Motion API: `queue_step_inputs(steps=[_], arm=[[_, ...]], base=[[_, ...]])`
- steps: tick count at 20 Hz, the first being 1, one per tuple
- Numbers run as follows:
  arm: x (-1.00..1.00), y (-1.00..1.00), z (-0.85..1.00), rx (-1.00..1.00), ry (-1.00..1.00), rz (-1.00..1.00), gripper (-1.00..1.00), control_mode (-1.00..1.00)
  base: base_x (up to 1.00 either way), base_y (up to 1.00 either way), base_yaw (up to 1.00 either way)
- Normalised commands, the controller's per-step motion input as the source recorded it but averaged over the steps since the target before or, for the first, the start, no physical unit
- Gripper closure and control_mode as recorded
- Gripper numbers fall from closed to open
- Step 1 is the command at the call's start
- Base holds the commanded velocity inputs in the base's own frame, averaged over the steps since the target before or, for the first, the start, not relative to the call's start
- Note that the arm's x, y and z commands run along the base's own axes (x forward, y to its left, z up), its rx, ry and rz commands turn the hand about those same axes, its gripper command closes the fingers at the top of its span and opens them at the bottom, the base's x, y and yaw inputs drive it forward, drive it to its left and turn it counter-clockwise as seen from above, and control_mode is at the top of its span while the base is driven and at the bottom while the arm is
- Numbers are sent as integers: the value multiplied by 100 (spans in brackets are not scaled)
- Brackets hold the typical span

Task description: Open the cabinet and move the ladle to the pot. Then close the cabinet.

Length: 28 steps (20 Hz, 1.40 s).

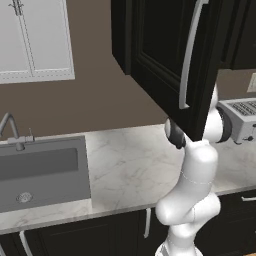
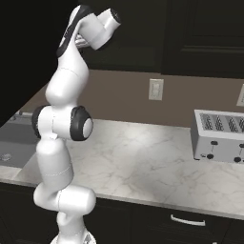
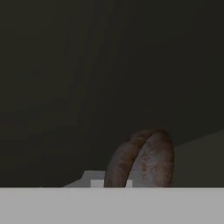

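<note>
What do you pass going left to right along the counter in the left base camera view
Faucet → sink → bare marble counter → robot arm → toaster.

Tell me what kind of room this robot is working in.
A kitchen, by all signs: a marble-look counter with a sink and faucet, a toaster by the wall, and black wall cabinets overhead.

1 toaster (image 2: 220, 136), 1 sink (image 1: 42, 170) (steel), 2 outlets (image 2: 156, 89).
</note>
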Motion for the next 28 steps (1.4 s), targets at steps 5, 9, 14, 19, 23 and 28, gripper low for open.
queue_step_inputs(steps=[5, 9, 14, 19, 23, 28], arm=[[-50, -62, 0, 0, -13, -7, 100, -100], [-97, -70, -8, 2, -21, -8, 100, -100], [-100, -48, -11, 8, -22, -14, 100, -100], [-100, -7, -1, 12, -16, -21, 100, -100], [-100, 0, 0, 11, -14, -22, 100, -100], [-100, 0, 0, 8, -4, -17, 100, -100]], base=[[0, 0, 0], [0, 0, 0], [0, 0, 0], [0, 0, 0], [0, 0, 0], [0, 0, 0]])
